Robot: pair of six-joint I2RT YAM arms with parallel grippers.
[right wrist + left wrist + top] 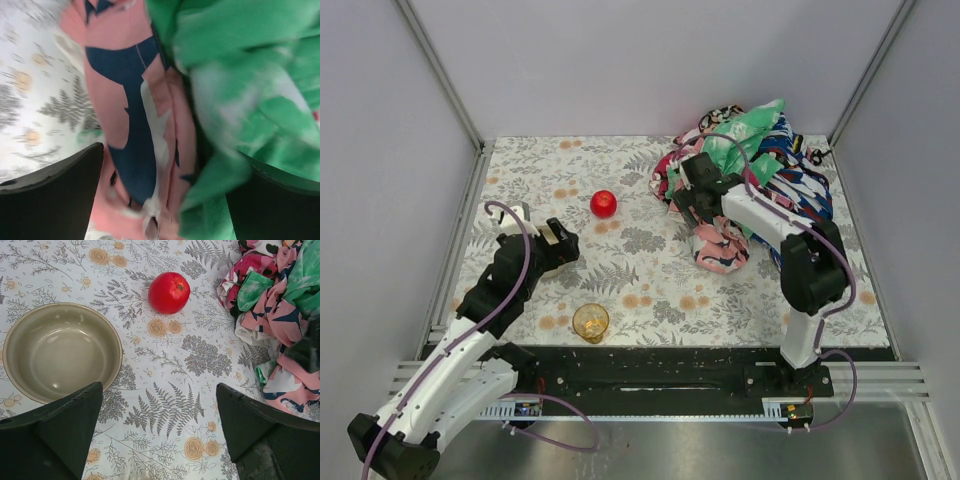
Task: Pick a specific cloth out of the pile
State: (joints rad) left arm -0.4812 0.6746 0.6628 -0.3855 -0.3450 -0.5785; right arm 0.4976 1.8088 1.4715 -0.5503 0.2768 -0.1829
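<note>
The pile of colourful fabrics lies at the back right of the table. My right gripper is down on its left side, with the jaws wide open. In the right wrist view this gripper has pink-and-navy cloth and green-white mottled cloth between its fingers, and the picture is blurred. Only a thin white strip shows among the folds. No plain white cloth shows clearly. A white edge peeks out under the pink cloth in the left wrist view. My left gripper is open and empty over the table.
A red tomato lies mid-table left of the pile, also in the left wrist view. A small amber cup stands near the front edge. A beige bowl sits left of my left gripper. Walls enclose the table.
</note>
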